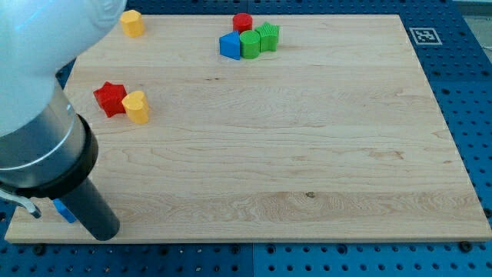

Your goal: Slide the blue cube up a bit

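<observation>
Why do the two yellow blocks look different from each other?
The yellow block at the view's top stands alone near the board's edge, while the yellow block lower down touches a red star. The top one looks more angular; the lower one looks rounder, like a heart. The lower one appears slightly bigger, being nearer the view's bottom. Both are the same yellow.

red star, yellow blocks, green blocks

Seven blocks are counted on the table. Two red: a star and a cylinder. Two yellow: and. Two green: and. One blue block. A further blue piece is partly hidden; shape undetermined.
</observation>
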